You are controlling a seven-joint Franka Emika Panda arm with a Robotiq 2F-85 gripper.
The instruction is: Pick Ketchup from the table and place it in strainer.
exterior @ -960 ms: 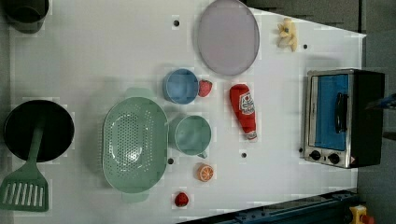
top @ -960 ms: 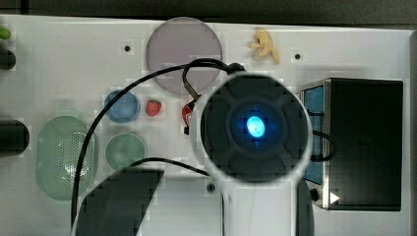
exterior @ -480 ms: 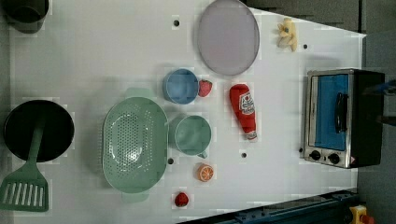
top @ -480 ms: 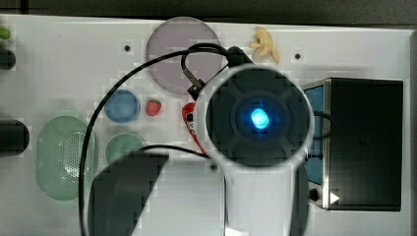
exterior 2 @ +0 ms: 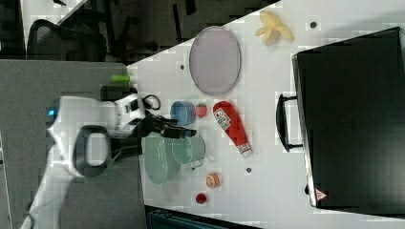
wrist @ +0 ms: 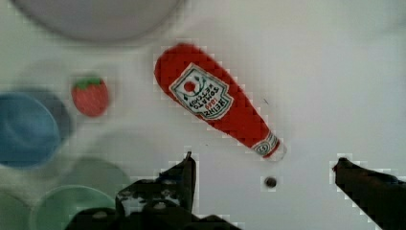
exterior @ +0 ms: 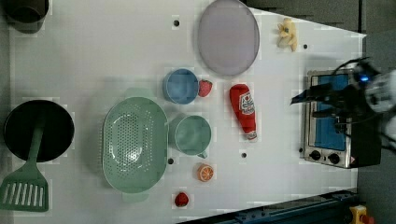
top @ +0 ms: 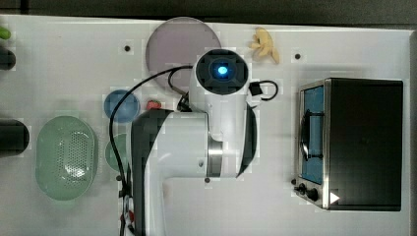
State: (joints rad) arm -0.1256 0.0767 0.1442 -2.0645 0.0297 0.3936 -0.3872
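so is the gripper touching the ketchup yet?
Apart. In the wrist view the open gripper has bare table between its fingertips and the ketchup.

Ketchup bottle point(exterior: 243, 109): one, lying under the gripper point(wrist: 263, 165).
Strainer point(exterior: 134, 144): one.
Strawberries: two – one point(exterior: 205, 87) close by gripper, one point(exterior: 181, 199) far from it.
Orange slice point(exterior: 205, 172): one.
Blue bowl point(exterior: 180, 86): one.
Green mug point(exterior: 192, 135): one.
Grey plate point(exterior: 228, 36): one.
Banana point(exterior: 287, 33): one.
Toaster oven point(top: 354, 143): one.
Black pans: two, one point(exterior: 38, 130) holding single green spatula point(exterior: 26, 185), other point(exterior: 25, 10) at table corner.
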